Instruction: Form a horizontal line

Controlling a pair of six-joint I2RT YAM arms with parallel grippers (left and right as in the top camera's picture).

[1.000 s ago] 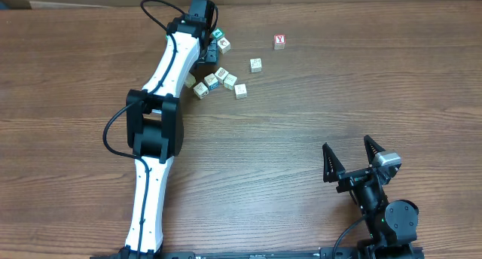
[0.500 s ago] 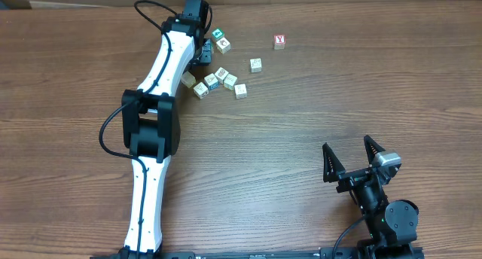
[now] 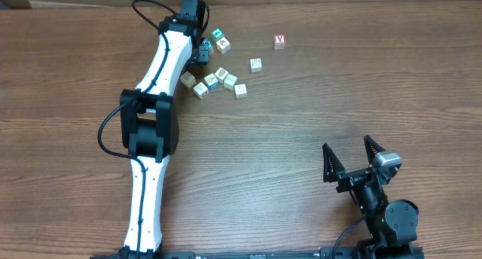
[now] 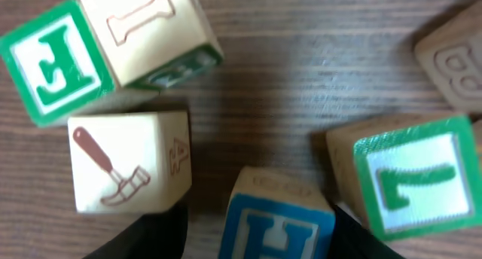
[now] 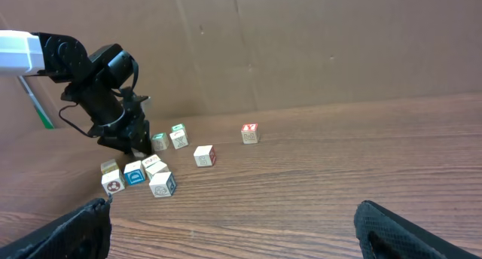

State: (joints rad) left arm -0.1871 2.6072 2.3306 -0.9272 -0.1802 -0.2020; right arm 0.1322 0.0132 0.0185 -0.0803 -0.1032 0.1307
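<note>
Small pale wooden cubes [image 3: 212, 81] lie in a loose bent cluster at the far left-centre of the table, not in one straight row. My left gripper [image 3: 202, 54] hangs low just above that cluster. In the left wrist view its fingers [image 4: 154, 233] straddle a blue-faced "H" cube [image 4: 275, 221]. Bare wood shows between the left finger and the cube. A hammer-print cube [image 4: 120, 165] sits to the left and a green-faced cube [image 4: 414, 180] to the right. My right gripper [image 3: 348, 144] rests near the front right, wide open and holding nothing.
Two teal-faced cubes [image 3: 221, 40] sit right of the left gripper. One pale cube [image 3: 256, 65] lies apart, and a red "Y" cube [image 3: 279, 41] lies further right. A green "F" cube [image 4: 53, 63] and an "I" cube [image 4: 147, 29] are beyond the fingers. A cardboard wall [image 5: 301, 48] backs the table.
My left gripper has shifted a little to the left, away from the two teal-faced cubes. The right arm has not moved.
</note>
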